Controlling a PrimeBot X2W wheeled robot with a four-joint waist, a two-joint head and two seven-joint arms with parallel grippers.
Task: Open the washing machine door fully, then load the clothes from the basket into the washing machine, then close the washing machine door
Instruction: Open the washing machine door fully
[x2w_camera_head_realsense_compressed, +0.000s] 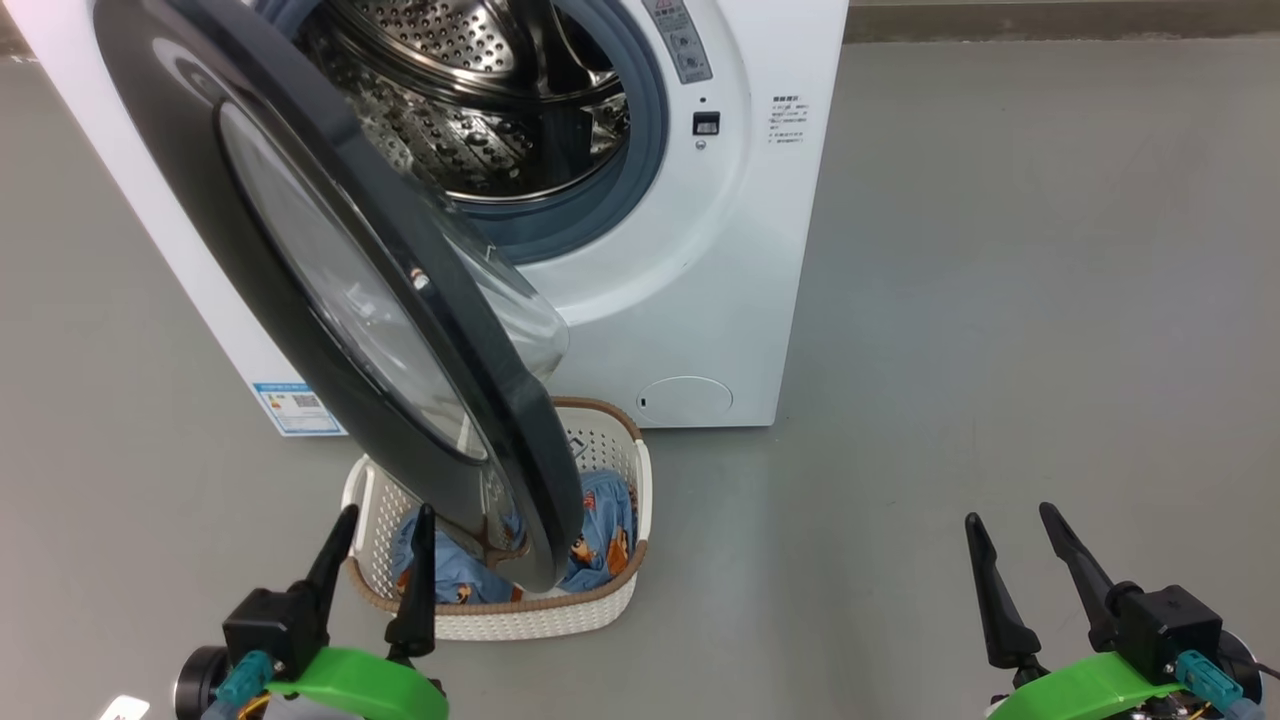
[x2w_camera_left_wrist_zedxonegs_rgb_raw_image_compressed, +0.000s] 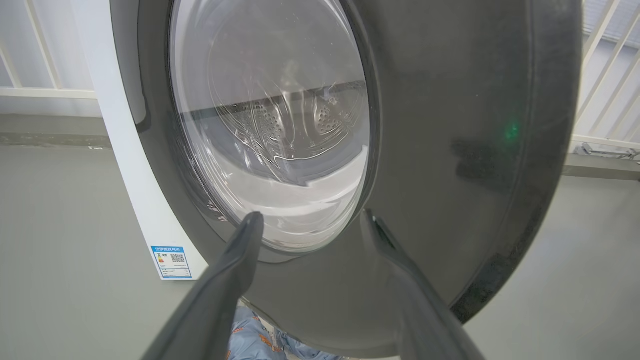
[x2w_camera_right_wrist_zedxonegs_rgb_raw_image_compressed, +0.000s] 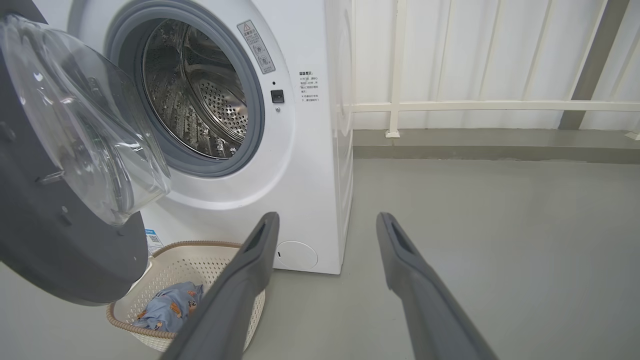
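The big white boxy front-loading washing machine (x2w_camera_head_realsense_compressed: 700, 260) stood on the grey floor (x2w_camera_head_realsense_compressed: 1000, 300). Its large round door (x2w_camera_head_realsense_compressed: 330, 280), a wide glossy black ring around a bulging clear glass bowl, was swung part-way out from the machine's front. This bared the perforated steel drum (x2w_camera_head_realsense_compressed: 450, 130) inside the grey rubber gasket (x2w_camera_head_realsense_compressed: 645, 150). Directly in front of the machine, under the door's lower edge, sat the small cream-white perforated plastic basket (x2w_camera_head_realsense_compressed: 625, 450) with a brown woven-look rim. In it lay the blue clothes (x2w_camera_head_realsense_compressed: 605, 530) printed with small orange-brown figures. The left end effector (x2w_camera_head_realsense_compressed: 387, 512) hovered before the machine at the basket's near edge. Its two dark fingers were spread apart, holding nothing, and pointed at the door's outer face. The right end effector (x2w_camera_head_realsense_compressed: 1010, 513) hung over bare floor to the robot's right of the machine, likewise open and empty.
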